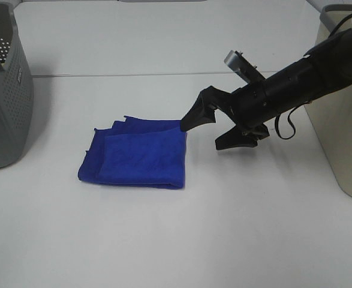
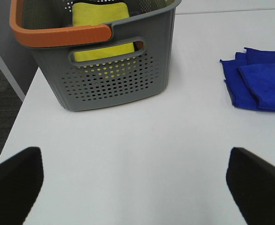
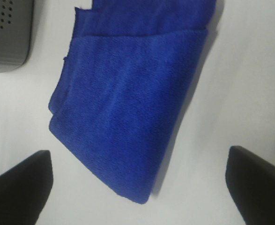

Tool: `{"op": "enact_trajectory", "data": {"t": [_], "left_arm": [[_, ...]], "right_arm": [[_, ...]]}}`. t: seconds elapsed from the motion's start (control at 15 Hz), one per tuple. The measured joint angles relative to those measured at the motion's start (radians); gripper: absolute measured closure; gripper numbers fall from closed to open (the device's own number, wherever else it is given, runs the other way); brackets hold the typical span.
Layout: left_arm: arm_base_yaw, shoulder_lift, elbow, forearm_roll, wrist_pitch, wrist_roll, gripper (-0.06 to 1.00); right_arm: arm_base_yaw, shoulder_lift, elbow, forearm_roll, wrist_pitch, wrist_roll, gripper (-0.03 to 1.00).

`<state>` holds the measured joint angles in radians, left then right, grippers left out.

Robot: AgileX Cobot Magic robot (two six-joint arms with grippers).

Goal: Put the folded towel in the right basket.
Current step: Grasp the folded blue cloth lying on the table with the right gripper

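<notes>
Black fingers (image 3: pixel 20 187) of the right pincer (image 1: pixel 201 137) sit wide apart and hold nothing. Just past them lies the folded towel (image 1: pixel 137 157), blue and flat on the white table (image 1: pixel 164 252). One fingertip is at the towel's far right corner; I cannot tell if it touches. The towel's long side runs left to right, so the pincer meets its short right edge first. The right arm is much nearer to the towel than the left pincer (image 2: pixel 135 187), which is wide too and empty (it hangs near the left basket (image 2: pixel 118 70), where a yellow cloth (image 2: pixel 100 14) lies inside). The right basket (image 1: pixel 343 138) stands behind the right arm, well apart from the towel. Nothing sits between towel and basket, so I think the way is free once the towel is gripped.
</notes>
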<state>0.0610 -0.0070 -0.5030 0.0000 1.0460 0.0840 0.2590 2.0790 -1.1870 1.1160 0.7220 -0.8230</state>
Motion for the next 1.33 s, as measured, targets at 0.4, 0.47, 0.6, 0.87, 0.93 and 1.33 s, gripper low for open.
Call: {"op": "enact_trajectory", "data": {"t": [0.4, 0.47, 0.6, 0.87, 0.93, 1.33], "left_arm": [[0.0, 0.0, 0.0, 0.0, 0.0, 0.0, -0.05], [0.0, 0.0, 0.0, 0.0, 0.0, 0.0, -0.05], [0.0, 0.0, 0.0, 0.0, 0.0, 0.0, -0.05], [0.0, 0.0, 0.0, 0.0, 0.0, 0.0, -0.05], [0.0, 0.0, 0.0, 0.0, 0.0, 0.0, -0.05], [0.0, 0.0, 0.0, 0.0, 0.0, 0.0, -0.05]], "right_arm": [[0.0, 0.055, 0.0, -0.03, -0.062, 0.003, 0.01], [0.0, 0.062, 0.0, -0.03, -0.071, 0.003, 0.01], [0.0, 0.065, -0.005, -0.028, -0.076, 0.003, 0.01], [0.007, 0.08, -0.012, -0.014, -0.077, 0.008, 0.01], [0.014, 0.08, -0.013, -0.014, -0.081, 0.012, 0.01], [0.217, 0.084, -0.048, -0.046, -0.24, 0.157, 0.02]]}}
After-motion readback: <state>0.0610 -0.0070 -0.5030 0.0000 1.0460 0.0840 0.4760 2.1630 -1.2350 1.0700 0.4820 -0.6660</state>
